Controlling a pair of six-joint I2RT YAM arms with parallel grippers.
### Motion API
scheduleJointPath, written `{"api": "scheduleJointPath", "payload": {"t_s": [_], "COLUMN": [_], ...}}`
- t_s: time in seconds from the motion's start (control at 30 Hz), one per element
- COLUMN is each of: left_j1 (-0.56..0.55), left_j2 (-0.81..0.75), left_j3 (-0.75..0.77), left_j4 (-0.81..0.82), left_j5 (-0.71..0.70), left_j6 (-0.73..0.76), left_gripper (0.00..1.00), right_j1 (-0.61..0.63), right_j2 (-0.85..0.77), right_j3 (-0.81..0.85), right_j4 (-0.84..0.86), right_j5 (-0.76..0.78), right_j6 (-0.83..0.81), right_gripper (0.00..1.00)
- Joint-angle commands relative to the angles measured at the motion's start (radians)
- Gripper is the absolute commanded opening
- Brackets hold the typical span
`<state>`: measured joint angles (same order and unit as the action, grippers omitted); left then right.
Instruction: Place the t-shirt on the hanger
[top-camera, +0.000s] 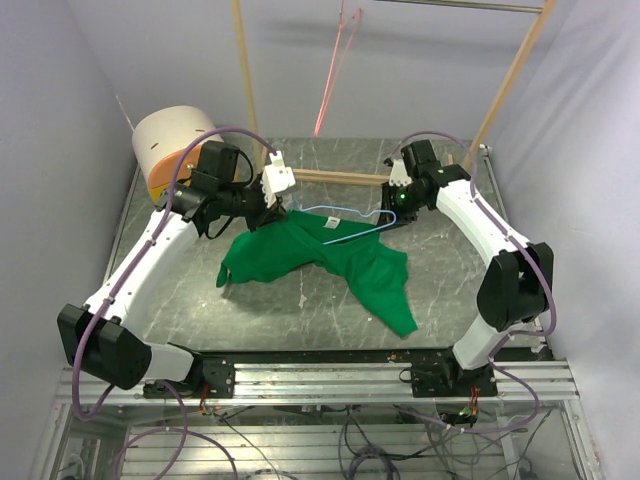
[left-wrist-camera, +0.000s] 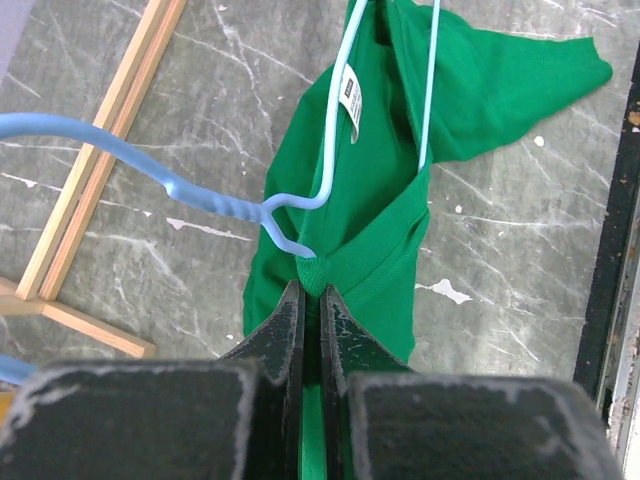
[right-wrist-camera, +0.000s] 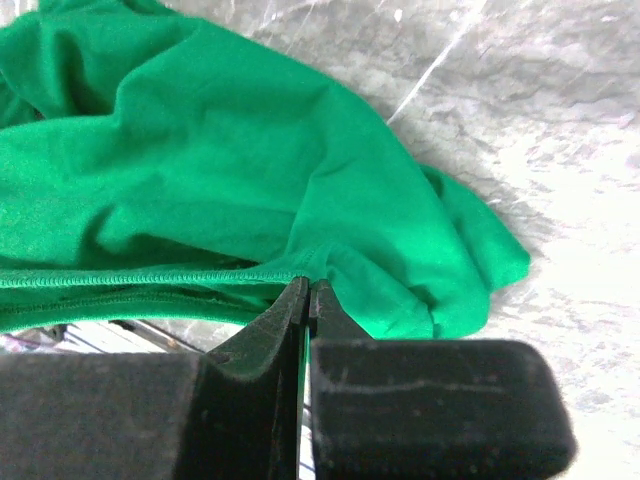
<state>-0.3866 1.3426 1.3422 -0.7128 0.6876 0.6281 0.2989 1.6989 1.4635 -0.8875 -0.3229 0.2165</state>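
1. Cream on top, orange at the base: a round drum sits at the far left corner of the grey marbled table.
2. Over to the left gripper: its jaws are pinched tight on a fold of the t-shirt at the neck opening, just beside the twisted throat of the hanger.
3. The t-shirt lies crumpled mid-table. Its long axis runs left to right, slanting toward the near edge as it goes right, with 1 lobe by the left arm and 1 tail reaching near-right. A white label shows inside the neck.
4. From above, the hanger's long axis runs left to right along the shirt's far edge, between the 2 grippers. In the left wrist view its hook sweeps off toward the wooden frame. From the throat, 2 wires run, 1 away from the fingers passing the label and 1 toward the fingertips going into the cloth.
5. And the right gripper: jaws pressed flat together at the shirt's stitched hem, a green sliver showing between them. The hem runs straight off to the left of that view.
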Motion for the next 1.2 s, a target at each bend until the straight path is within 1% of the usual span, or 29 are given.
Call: {"api": "scheduleJointPath", "payload": {"t_s": [0.0, 0.33, 0.63, 0.73, 0.93, 1.17], "left_j1": [0.015, 0.014, 0.003, -0.010, -0.047, -0.066], "left_j2": [-0.009, 0.051, 0.078, 0.079, 0.068, 0.060], "left_j3": [0.002, 0.045, 0.049, 0.059, 0.060, 0.056], "left_j4": [0.052, 0.074, 0.131, 0.123, 0.047, 0.003], "left_j5": [-0.064, -0.176, -0.294, -0.282, -0.247, -0.250], "left_j6": [-0.007, -0.003, -0.029, -0.020, 0.047, 0.075], "left_gripper": [0.07, 0.07, 0.07, 0.07, 0.07, 0.07], "right_j1": [-0.015, -0.021, -0.021, -0.021, -0.022, -0.021], "right_j2": [-0.062, -0.110, -0.135, -0.141, -0.128, -0.088], "right_j3": [0.009, 0.126, 0.173, 0.177, 0.196, 0.308], "right_j4": [0.044, -0.002, -0.028, -0.031, -0.043, -0.076], "right_j5": [0.090, 0.169, 0.172, 0.180, 0.231, 0.280], "right_j6": [0.036, 0.059, 0.081, 0.080, 0.061, 0.043], "right_gripper": [0.00, 0.00, 0.00, 0.00, 0.00, 0.00]}}
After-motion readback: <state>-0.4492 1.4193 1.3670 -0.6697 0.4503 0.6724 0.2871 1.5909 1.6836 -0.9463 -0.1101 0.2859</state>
